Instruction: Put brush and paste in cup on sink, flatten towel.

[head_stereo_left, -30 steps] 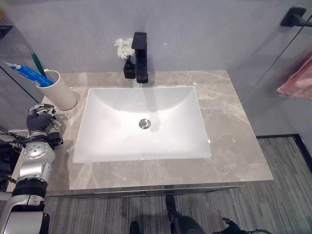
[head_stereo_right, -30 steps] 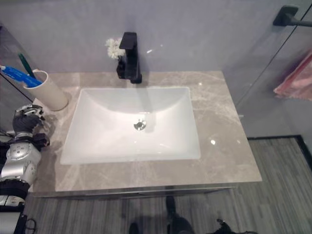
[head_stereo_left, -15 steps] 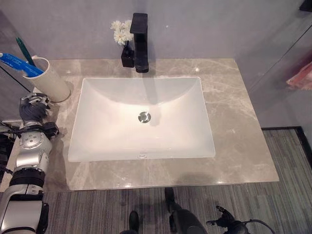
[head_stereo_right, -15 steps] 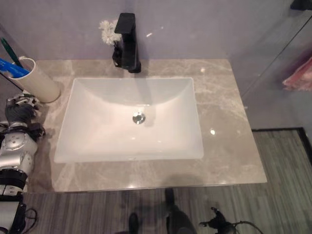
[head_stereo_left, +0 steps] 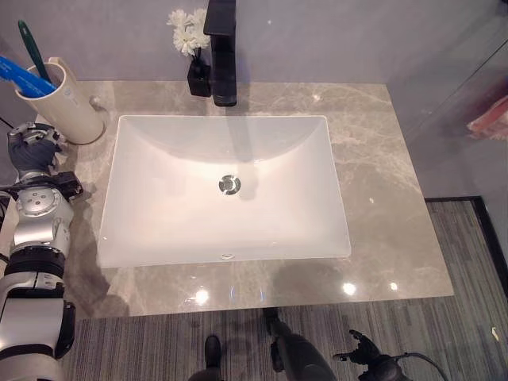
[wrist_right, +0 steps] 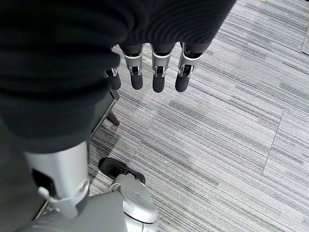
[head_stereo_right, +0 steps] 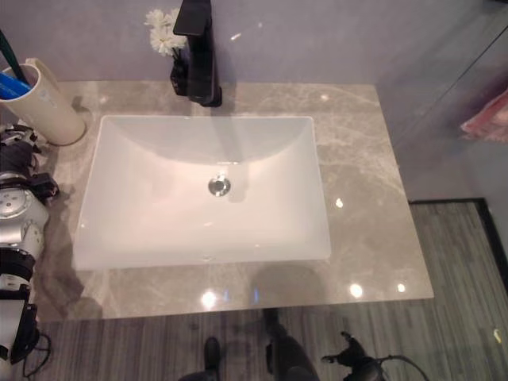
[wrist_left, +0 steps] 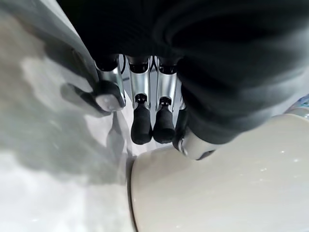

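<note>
The toothbrush and blue paste stand in the cup on the counter, so the left robot hand moves beside it, fingers relaxed, empty, while the pink towel hangs well apart.

Grey wall behind a marble counter; striped grey floor below.
</note>
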Available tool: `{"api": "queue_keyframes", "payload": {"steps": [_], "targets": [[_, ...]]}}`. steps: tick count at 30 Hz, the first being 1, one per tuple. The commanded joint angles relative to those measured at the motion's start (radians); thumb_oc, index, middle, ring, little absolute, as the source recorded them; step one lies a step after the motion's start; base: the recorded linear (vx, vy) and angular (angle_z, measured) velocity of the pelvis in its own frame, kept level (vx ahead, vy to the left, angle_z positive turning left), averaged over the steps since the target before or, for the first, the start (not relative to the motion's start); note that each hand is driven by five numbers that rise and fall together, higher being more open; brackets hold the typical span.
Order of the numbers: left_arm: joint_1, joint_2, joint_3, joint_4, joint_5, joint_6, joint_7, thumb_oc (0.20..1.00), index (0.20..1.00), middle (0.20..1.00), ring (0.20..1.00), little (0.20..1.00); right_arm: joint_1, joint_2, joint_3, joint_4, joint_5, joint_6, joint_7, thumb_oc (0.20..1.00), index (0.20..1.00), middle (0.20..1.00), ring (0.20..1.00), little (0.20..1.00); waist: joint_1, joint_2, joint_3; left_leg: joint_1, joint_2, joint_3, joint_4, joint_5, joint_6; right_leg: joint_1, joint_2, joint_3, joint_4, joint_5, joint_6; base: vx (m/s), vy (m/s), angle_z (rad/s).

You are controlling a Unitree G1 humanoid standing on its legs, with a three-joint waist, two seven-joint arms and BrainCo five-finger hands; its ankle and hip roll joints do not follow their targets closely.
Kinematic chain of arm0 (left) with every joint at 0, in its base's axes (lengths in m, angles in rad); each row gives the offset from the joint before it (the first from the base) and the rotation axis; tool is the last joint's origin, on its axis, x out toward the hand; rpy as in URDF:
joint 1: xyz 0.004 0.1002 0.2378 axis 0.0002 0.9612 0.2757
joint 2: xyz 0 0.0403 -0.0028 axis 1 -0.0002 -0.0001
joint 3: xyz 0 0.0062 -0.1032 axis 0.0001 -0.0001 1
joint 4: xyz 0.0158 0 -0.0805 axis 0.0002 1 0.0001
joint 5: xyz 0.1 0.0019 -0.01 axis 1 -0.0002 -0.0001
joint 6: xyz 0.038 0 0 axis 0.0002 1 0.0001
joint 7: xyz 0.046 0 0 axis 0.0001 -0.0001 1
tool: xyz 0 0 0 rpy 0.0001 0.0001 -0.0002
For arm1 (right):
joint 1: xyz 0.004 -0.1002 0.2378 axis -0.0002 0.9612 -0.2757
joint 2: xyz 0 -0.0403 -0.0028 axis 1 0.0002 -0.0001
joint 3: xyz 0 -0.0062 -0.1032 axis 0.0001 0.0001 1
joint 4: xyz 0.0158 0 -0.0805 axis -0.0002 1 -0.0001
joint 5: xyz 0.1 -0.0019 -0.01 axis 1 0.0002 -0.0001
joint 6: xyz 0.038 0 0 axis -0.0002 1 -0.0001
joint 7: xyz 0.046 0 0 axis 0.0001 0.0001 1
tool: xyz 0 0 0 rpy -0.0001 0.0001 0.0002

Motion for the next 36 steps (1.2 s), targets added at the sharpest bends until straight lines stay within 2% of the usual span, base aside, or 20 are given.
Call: {"api": "queue_keyframes", "payload": {"steps": [1, 17, 28, 36], "targets": [[-0.017, -0.014, -0.051, 0.031, 0.028, 0.002, 0.009, 0.2, 0.2, 0.2, 0.2, 0.2, -0.016, -0.018, 0.033, 0.015, 0.035, -0.012, -0.022, 1.0, 1.0, 1.0, 1.0, 1.0, -0.013, 0.018, -0.002, 0.102, -0.064, 0.043, 0.004, -0.054, 0.049, -0.117, -0.013, 0.046, 0.097, 0.033, 0.073, 0.02, 0.001, -0.03], [-0.071, -0.057, -0.084, -0.016, 0.049, -0.011, 0.043, 0.2, 0.2, 0.2, 0.2, 0.2, 0.001, -0.02, 0.038, 0.007, 0.038, -0.016, -0.026, 1.0, 1.0, 1.0, 1.0, 1.0, -0.032, 0.031, -0.019, 0.082, -0.06, 0.043, 0.004, -0.051, 0.038, -0.124, -0.006, 0.061, 0.061, 0.038, 0.068, 0.0, -0.008, -0.02], [-0.156, -0.034, -0.113, 0.051, 0.061, -0.009, 0.069, 0.2, 0.2, 0.2, 0.2, 0.2, 0.004, -0.024, 0.039, 0.004, 0.052, -0.022, -0.03, 1.0, 1.0, 1.0, 1.0, 1.0, -0.044, 0.04, -0.023, 0.056, -0.048, 0.045, 0.004, -0.025, 0.025, -0.143, 0.01, 0.062, 0.051, 0.037, 0.061, 0.0, -0.007, -0.01], [-0.183, -0.008, -0.112, 0.126, 0.125, 0.018, 0.101, 0.2, 0.2, 0.2, 0.2, 0.2, 0.004, -0.021, 0.041, 0.017, 0.064, -0.027, -0.034, 1.0, 1.0, 1.0, 1.0, 1.0, -0.044, 0.042, -0.024, 0.049, -0.039, 0.047, 0.004, -0.015, 0.016, -0.145, 0.018, 0.058, 0.045, 0.032, 0.059, 0.01, -0.012, -0.02]]}}
